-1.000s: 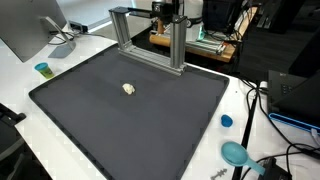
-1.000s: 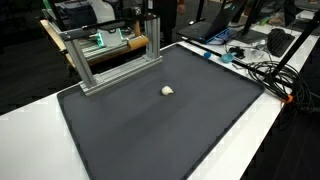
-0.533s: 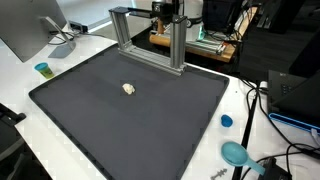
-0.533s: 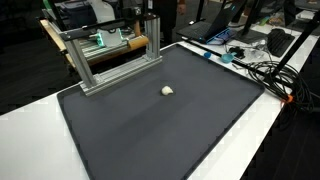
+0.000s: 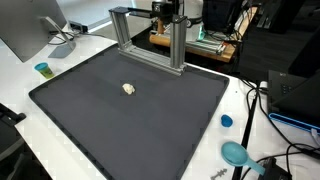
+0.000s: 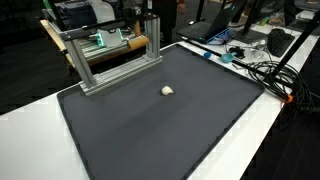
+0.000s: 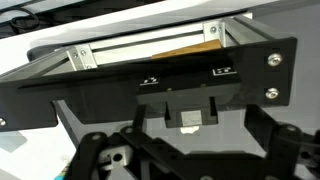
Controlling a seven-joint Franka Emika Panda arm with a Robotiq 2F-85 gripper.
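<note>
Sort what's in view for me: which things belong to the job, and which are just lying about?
In play: open gripper, metal frame nearest it, pale lump on the black mat.
Lying about: blue cup, blue cap, teal dish, monitor, cables.

The black mat (image 5: 130,110) (image 6: 160,125) on the white bench (image 5: 18,85) is viewed obliquely from above, at middling range, in both exterior views. From differing sides, the aluminium frame (image 5: 179,45) is placed at 12 o'clock, and the same frame (image 6: 120,70) at 10 o'clock. In the wrist view its rail (image 7: 150,48) is shown close up.
</note>
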